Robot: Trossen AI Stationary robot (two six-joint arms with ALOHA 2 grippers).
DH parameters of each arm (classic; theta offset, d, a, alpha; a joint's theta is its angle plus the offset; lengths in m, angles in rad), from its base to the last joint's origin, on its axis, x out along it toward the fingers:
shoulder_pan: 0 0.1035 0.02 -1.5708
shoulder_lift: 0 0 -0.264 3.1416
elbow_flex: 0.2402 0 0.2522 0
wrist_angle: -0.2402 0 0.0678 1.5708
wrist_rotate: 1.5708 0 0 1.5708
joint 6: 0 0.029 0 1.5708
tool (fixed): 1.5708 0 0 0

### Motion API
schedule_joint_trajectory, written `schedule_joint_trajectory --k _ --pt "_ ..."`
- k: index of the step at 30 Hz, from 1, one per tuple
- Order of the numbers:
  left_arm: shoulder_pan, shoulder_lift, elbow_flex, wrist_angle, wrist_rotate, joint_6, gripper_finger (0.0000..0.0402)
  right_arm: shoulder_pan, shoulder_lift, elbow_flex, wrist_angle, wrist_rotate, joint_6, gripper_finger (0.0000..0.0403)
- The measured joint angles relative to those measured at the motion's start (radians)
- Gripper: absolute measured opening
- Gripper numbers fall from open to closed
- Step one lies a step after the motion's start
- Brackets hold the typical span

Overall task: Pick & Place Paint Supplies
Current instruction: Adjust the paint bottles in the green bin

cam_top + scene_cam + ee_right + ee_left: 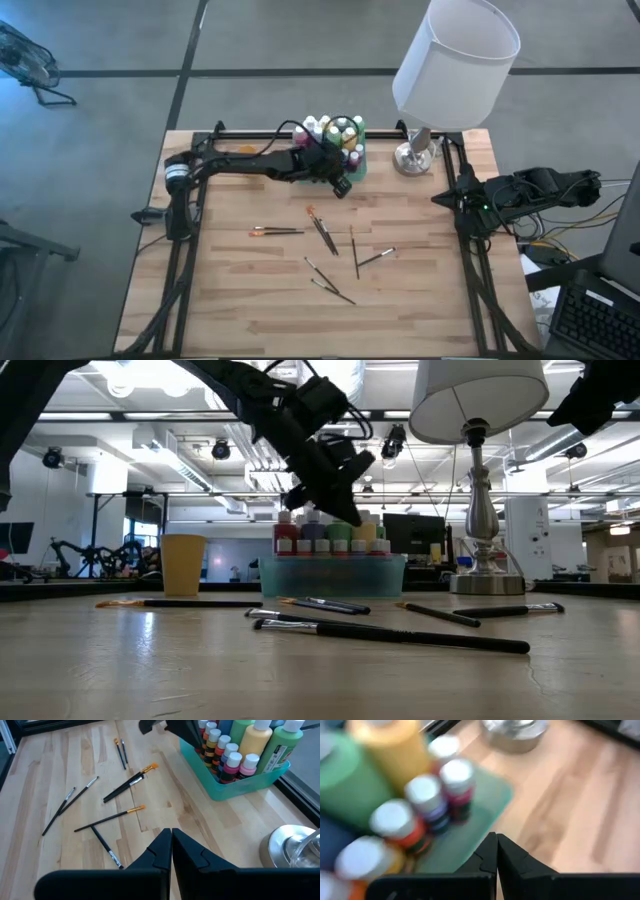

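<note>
Left tool [343,187]: fingers pressed together, holding nothing, hanging just above the near edge of the green rectangular tray [358,168].
Right tool [171,841]: also closed and empty, parked at the right edge of the table [250,310] (well apart from the work).
Bottles: small paint bottles with pale caps [231,751] stand packed upright in the tray, with taller green, yellow and blue ones behind them.
Brushes: thin dark-handled paintbrushes [322,233] lie scattered flat on the pale wooden table, in front of the tray, some crossing each other.
Lamp: a silver-based lamp with a white shade [455,58] stands just beside the tray.
Cup: a yellow cup [182,564] shows in the low view.
</note>
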Motion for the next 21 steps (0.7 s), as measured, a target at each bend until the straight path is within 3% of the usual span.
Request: schedule_joint_trajectory --k 6,14,21 --pt "-0.012 0.075 0.044 0.057 0.000 0.015 0.0004 0.000 0.000 0.000 0.000 0.000 0.000 0.0008" --pt "-0.011 0.224 0.221 -0.002 -0.016 0.052 0.0005 0.000 0.000 0.000 0.000 0.000 0.000 0.0008" --pt "-0.011 0.311 0.339 -0.090 -0.125 0.086 0.0005 0.000 0.000 0.000 -0.001 0.000 0.000 0.0008"
